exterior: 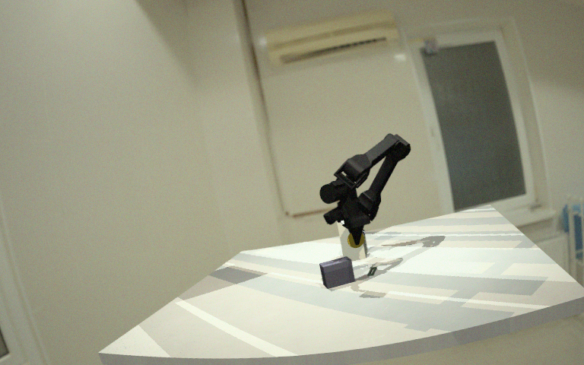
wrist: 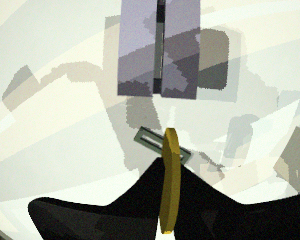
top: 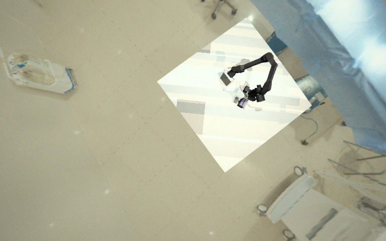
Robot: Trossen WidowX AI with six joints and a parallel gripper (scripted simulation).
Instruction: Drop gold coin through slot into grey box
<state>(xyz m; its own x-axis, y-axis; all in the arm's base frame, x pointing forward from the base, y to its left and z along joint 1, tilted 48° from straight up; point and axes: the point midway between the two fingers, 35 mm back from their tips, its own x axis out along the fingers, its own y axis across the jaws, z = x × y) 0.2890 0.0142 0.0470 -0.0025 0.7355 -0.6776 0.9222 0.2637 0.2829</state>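
Item: table (exterior: 422, 289), pale top banded in grey and white stripes, standing in a cream-walled room; we note a wall-mounted air conditioner (exterior: 331, 38), a dark-paned door (exterior: 474, 122) and a blue-draped bed (top: 339, 44) past the table's far side. Item: arm (exterior: 376, 176), black, folded at the elbow, near the middle of the table towards the far edge. Item: gripper (wrist: 168, 223), pointing down, jaws almost fully closed and clamped on the coin (wrist: 169, 180), which we see edge-on and lifted off the surface. Item: box (wrist: 160, 40), grey, slot (wrist: 160, 43) running along its lid, below and ahead of the coin. Item: holder (wrist: 160, 144), small, on the table between coin and box in the wrist view.
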